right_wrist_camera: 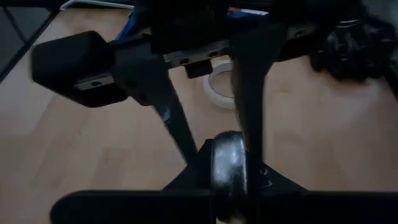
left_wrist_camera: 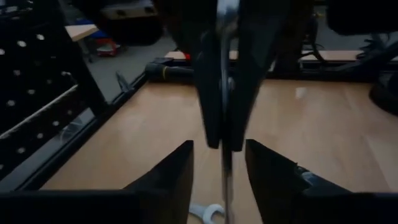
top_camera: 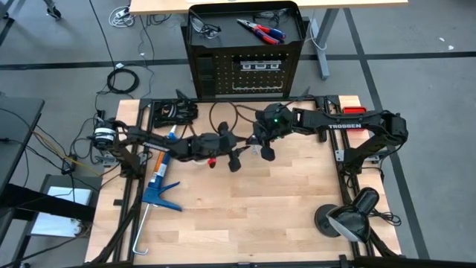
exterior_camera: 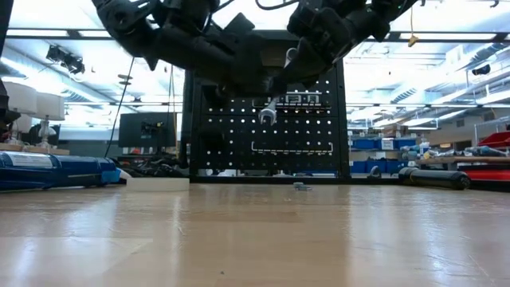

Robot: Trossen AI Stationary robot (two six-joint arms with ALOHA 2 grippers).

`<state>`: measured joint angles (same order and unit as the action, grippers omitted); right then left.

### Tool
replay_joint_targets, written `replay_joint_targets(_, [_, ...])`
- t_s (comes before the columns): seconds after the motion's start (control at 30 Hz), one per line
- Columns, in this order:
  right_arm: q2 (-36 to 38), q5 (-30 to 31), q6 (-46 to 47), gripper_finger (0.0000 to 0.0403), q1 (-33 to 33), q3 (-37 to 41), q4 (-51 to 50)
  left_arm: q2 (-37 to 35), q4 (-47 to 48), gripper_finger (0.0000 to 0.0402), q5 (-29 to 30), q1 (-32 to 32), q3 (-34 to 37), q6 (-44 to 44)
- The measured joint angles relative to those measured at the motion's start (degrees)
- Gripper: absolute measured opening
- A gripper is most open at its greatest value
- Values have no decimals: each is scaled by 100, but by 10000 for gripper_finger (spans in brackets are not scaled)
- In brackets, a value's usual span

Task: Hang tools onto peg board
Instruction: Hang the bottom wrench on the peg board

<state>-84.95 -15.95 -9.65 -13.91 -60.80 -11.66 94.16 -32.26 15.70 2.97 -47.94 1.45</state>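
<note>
A: Wood table, peg board upright at its far edge. Both arms meet mid-table, handing over a silver wrench.

B: Grip state?

A: Right claw looks clamped on the wrench. Left claw sits spread around the shaft, no contact.

B: Risk?

A: Wrench could slip or twist if the right lets go before the left closes. Claws are close enough to clash.

B: Obstructions?

A: Blue caulking gun lies left, well apart. Pliers and glasses sit on the board's top tray.

Bright overhead room light; both wrist views blurred, arms backlit.
</note>
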Motion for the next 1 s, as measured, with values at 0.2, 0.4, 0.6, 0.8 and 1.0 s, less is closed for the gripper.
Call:
replay_joint_targets(0.2, [-4, 107, -26, 29, -7, 1, 96, 1, 282, 28, -148, 135, -20, -4])
replay_joint_targets(0.4, [3, 579, 46, 51, -3, 7, 272, -2, 244, 11, -101, 258, -22, -13])
replay_joint_targets(0.6, [450, 755, 46, 96, -54, 45, 0, 7, 87, 7, -119, 414, 20, 7])
replay_joint_targets(0.8, [1103, 906, 252, 120, -217, 397, -27, 7, -1070, 6, -110, 658, 437, -29])
replay_joint_targets(1.0, [1190, 811, 607, 120, -414, 1231, 1044, 7, -1601, 6, -639, 845, 507, -294])
